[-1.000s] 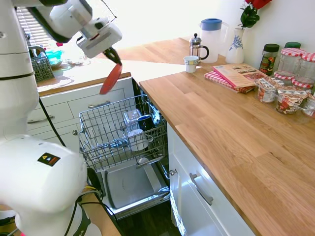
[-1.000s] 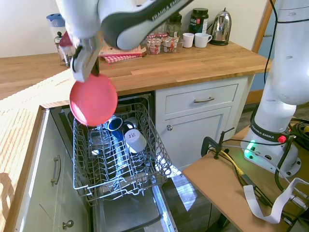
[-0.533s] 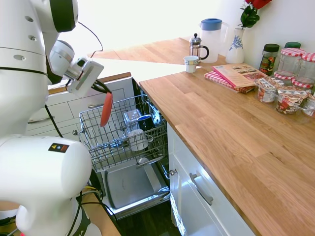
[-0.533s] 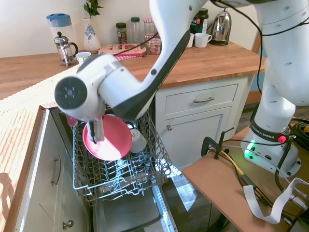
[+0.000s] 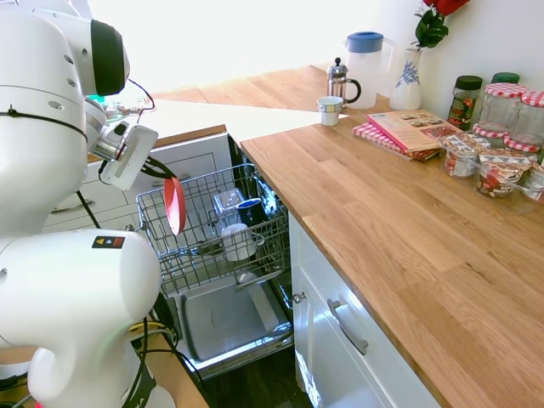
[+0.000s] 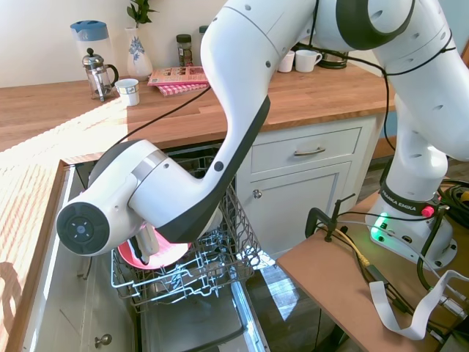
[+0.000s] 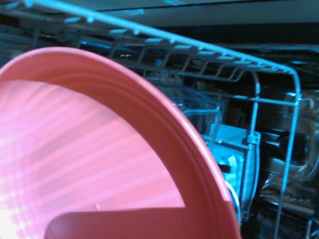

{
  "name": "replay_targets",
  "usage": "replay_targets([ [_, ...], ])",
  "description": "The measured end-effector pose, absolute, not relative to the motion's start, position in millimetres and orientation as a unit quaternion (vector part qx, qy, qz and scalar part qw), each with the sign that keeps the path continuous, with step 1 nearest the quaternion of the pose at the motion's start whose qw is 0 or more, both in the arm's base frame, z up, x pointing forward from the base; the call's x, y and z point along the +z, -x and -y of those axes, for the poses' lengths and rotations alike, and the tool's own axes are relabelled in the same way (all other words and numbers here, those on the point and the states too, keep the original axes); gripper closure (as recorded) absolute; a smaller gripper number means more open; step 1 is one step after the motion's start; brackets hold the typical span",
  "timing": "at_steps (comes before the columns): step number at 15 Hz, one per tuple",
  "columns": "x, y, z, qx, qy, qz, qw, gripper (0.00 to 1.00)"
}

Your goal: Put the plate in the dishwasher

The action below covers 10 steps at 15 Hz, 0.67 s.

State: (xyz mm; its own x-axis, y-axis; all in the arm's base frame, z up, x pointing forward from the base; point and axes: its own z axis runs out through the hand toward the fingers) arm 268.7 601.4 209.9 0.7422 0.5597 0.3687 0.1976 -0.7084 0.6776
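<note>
- French press (image 5: pixel 341 81) standing on the wooden countertop (image 5: pixel 399 212), just beside a small white cup (image 5: pixel 330 110).
- White pitcher with blue lid (image 5: pixel 368 56), next to a patterned vase (image 5: pixel 407 76) holding a red flower.
- Book (image 5: pixel 414 127) lying on a red checked cloth (image 5: pixel 380 138).
- Jars with red checked lids (image 5: pixel 507 110) near the wall.
- Steel kettle (image 6: pixel 337 42) beside two white mugs (image 6: pixel 299 60).

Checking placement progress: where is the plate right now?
The plate stands on edge, held by the pincer inside the dishwasher rack's front section, nearer the arm than the blue mug.
</note>
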Motion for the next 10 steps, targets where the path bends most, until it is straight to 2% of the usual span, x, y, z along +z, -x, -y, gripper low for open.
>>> replay_targets([
  [1, 208.5, -266.4, -602.8, 0.271, -0.883, -0.214, 0.318, 0.0],
  [5, 215.8, -243.3, -614.4, 0.183, -0.899, -0.205, 0.341, 0.0],
  [10, 242.0, -260.1, -628.0, 0.096, -0.913, -0.184, 0.352, 0.0],
])
